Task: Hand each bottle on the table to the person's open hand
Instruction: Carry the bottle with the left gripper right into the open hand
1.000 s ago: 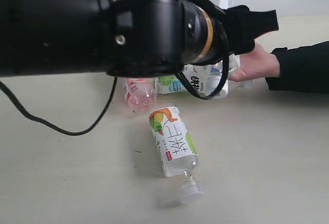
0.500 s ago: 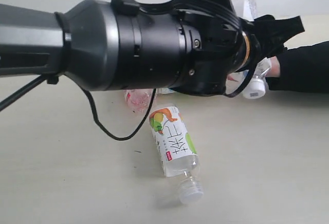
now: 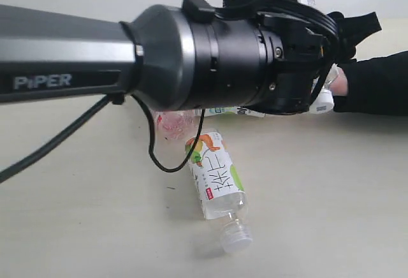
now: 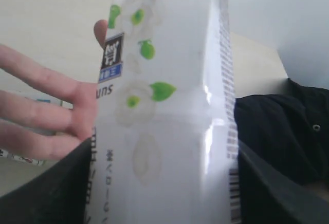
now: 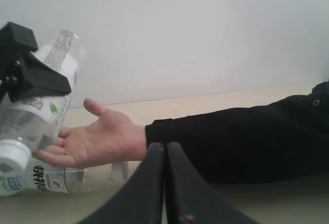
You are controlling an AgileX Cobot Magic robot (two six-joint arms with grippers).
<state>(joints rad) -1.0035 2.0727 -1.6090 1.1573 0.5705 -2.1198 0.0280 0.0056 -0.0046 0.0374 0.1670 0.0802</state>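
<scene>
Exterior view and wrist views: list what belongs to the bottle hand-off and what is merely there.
Job:
lime-marked bottle held in the left tool
fruit-label bottle, pink bottle and blue-marked bottle on the table
person's open hand

Merely there:
black cable
black sleeve
pale wall

Green-leafed white bottle; black sleeve; cream table

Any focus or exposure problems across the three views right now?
Exterior view: left arm near the lens hides much of the scene; fruit bottle sharp, soft shadow. Left wrist view: lime bottle fills frame, blurred, washed out. Right wrist view: person's open hand in focus; right tool a dark silhouette.
</scene>
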